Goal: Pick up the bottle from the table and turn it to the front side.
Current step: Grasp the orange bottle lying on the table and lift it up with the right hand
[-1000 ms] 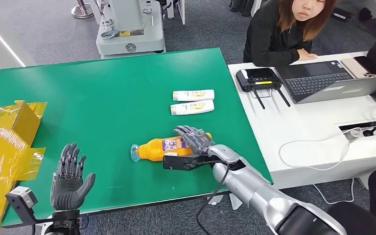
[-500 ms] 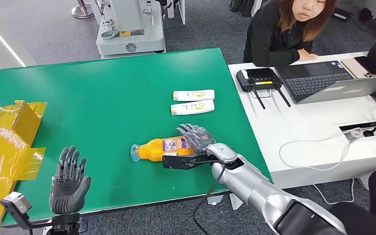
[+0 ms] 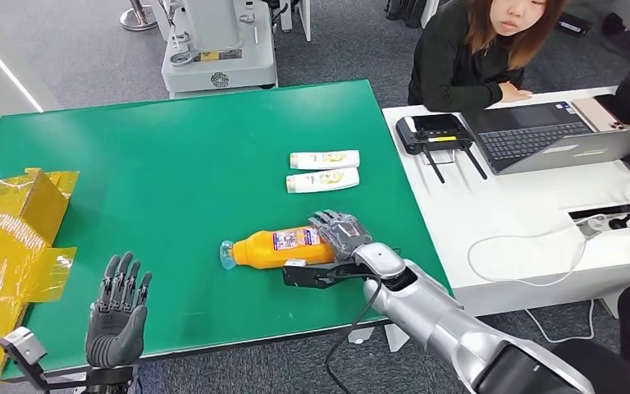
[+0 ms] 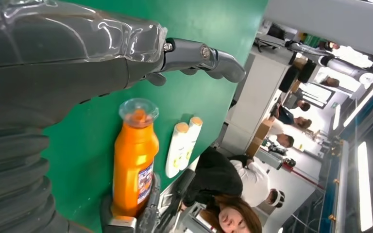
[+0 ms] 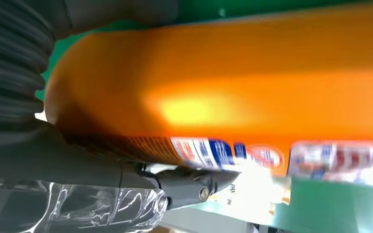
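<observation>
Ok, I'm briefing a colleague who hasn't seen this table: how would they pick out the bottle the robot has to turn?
On the green table, look toward its near right part, in front of the two white tubes. The orange bottle lies there on its side, clear cap pointing left, the right hand over its base end. It is the only orange thing there.

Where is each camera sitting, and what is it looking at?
Head view: high on the robot, looking down at the green table; both arms show, left hand and right hand.
Left wrist view: behind the left hand, looking across the table at the orange bottle.
Right wrist view: behind the right hand, right up against the bottle.
All three views share the bottle.
</observation>
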Robot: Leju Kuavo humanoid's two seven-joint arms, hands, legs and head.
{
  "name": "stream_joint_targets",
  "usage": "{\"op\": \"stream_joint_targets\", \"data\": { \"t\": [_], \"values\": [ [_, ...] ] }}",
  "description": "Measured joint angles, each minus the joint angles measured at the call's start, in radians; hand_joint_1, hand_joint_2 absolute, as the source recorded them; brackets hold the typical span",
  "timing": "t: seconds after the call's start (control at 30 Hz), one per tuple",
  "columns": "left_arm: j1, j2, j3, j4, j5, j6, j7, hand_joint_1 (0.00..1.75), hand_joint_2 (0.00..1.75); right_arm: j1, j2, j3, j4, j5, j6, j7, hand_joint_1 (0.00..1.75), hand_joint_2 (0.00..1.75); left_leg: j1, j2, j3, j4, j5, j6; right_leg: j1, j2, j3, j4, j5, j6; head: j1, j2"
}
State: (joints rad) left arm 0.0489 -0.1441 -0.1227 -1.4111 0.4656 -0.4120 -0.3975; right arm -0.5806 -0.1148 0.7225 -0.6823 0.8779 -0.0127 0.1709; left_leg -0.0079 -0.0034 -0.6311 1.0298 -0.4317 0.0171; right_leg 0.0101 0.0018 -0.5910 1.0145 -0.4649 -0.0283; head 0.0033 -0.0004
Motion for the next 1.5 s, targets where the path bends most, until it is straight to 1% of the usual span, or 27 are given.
{"op": "stream_joint_targets", "data": {
  "t": [0.3, 0.47, 0.57, 0.7, 0.77, 1.0, 1.17, 1.37, 1.5],
  "values": [
    [0.003, -0.013, 0.015, 0.000, 0.004, -0.027, 0.023, 0.00, 1.75, 0.087, -0.018, -0.063, -0.123, 0.063, 0.029, 0.025, 1.75, 1.75, 0.000, 0.000, 0.000, 0.000, 0.000, 0.000, 0.000, 0.000, 0.000, 0.000, 0.000, 0.000, 0.000, 0.000],
    [0.002, -0.015, 0.015, 0.000, 0.007, -0.034, 0.024, 0.00, 1.75, 0.122, -0.020, -0.100, -0.159, 0.060, 0.023, -0.005, 1.75, 1.75, 0.000, 0.000, 0.000, 0.000, 0.000, 0.000, 0.000, 0.000, 0.000, 0.000, 0.000, 0.000, 0.000, 0.000],
    [0.002, -0.016, 0.015, 0.000, 0.009, -0.035, 0.025, 0.00, 1.75, 0.146, -0.022, -0.124, -0.177, 0.022, 0.001, -0.057, 1.75, 1.75, 0.000, 0.000, 0.000, 0.000, 0.000, 0.000, 0.000, 0.000, 0.000, 0.000, 0.000, 0.000, 0.000, 0.000],
    [0.003, -0.016, 0.015, 0.000, 0.006, -0.027, 0.027, 0.00, 1.75, 0.196, -0.022, -0.169, -0.224, -0.121, -0.057, -0.200, 1.75, 1.75, 0.000, -0.001, -0.001, 0.000, 0.000, 0.000, 0.000, -0.001, 0.000, 0.000, 0.000, 0.000, 0.000, 0.000],
    [0.004, -0.016, 0.015, 0.000, 0.002, -0.018, 0.024, 0.00, 1.75, 0.221, -0.021, -0.188, -0.250, -0.187, -0.084, -0.257, 1.75, 1.75, 0.000, -0.001, -0.001, 0.000, -0.001, 0.000, 0.000, -0.001, 0.000, 0.000, -0.001, 0.000, 0.000, 0.000],
    [0.005, -0.015, 0.015, 0.000, -0.046, 0.046, -0.015, 0.00, 1.75, 0.309, -0.015, -0.211, -0.340, -0.357, -0.172, -0.382, 1.75, 1.75, 0.000, -0.001, -0.001, 0.000, -0.001, 0.001, 0.000, -0.001, 0.000, 0.000, -0.001, 0.000, 0.000, 0.000],
    [0.000, -0.014, 0.015, 0.003, -0.075, 0.097, -0.046, 0.00, 1.75, 0.374, 0.001, -0.212, -0.411, -0.466, -0.249, -0.478, 1.75, 1.75, 0.000, -0.001, -0.001, 0.000, -0.001, 0.001, 0.000, -0.001, -0.001, 0.000, -0.002, 0.000, 0.000, 0.000],
    [-0.003, -0.014, 0.015, 0.007, -0.085, 0.119, -0.058, 0.00, 1.75, 0.428, 0.017, -0.213, -0.468, -0.512, -0.301, -0.528, 1.75, 1.75, 0.000, 0.000, -0.001, 0.000, -0.002, 0.000, 0.000, -0.001, -0.001, 0.000, -0.002, 0.000, 0.000, 0.000],
    [-0.023, -0.013, 0.014, 0.018, -0.105, 0.131, -0.078, 0.00, 1.75, 0.451, 0.025, -0.221, -0.490, -0.556, -0.364, -0.557, 1.75, 1.75, 0.000, -0.001, -0.001, 0.000, -0.002, 0.000, 0.000, -0.001, -0.001, 0.000, -0.002, 0.000, 0.000, 0.000]
  ]
}}
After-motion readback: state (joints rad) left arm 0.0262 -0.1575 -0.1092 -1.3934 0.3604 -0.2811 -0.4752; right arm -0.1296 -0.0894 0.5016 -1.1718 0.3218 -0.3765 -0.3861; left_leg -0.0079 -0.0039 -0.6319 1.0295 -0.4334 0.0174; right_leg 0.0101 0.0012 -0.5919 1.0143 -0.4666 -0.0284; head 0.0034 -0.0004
